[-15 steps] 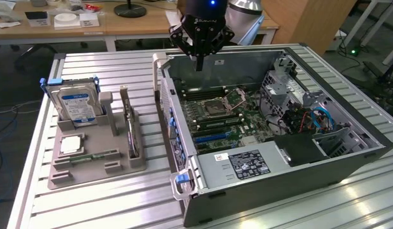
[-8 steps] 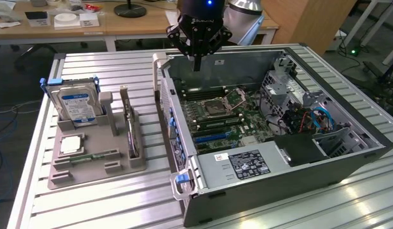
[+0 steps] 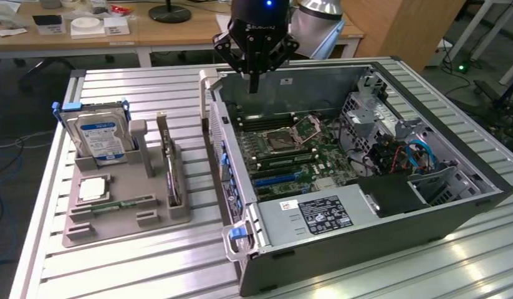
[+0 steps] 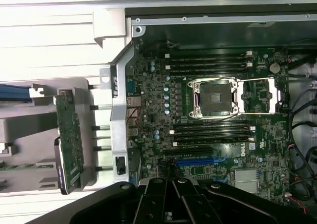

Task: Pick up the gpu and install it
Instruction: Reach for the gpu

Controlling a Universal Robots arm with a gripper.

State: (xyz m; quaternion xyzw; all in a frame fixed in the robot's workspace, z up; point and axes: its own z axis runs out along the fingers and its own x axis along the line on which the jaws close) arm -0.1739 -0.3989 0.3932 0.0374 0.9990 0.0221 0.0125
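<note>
The gpu (image 3: 167,167) stands on its edge in a slot of the grey holder (image 3: 123,215) on the exterior view's left. In the wrist view the gpu (image 4: 68,140) shows its green circuit board, with a dark edge at one end. My gripper (image 3: 254,82) hangs high over the motherboard in the open computer case (image 3: 455,205), well away from the gpu. Its fingers are shut together with nothing between them. Inside the case lies the motherboard (image 4: 148,92) with a blue card slot (image 4: 195,161) and an open CPU socket (image 4: 217,98).
The holder also carries a silver hard drive (image 3: 100,136) with a blue-white label, a square chip (image 3: 91,189) and a narrow green RAM strip (image 3: 116,204). A power supply (image 3: 323,215) and cables (image 3: 414,156) fill the case's near and right parts. Everything rests on a ribbed metal table (image 3: 139,268).
</note>
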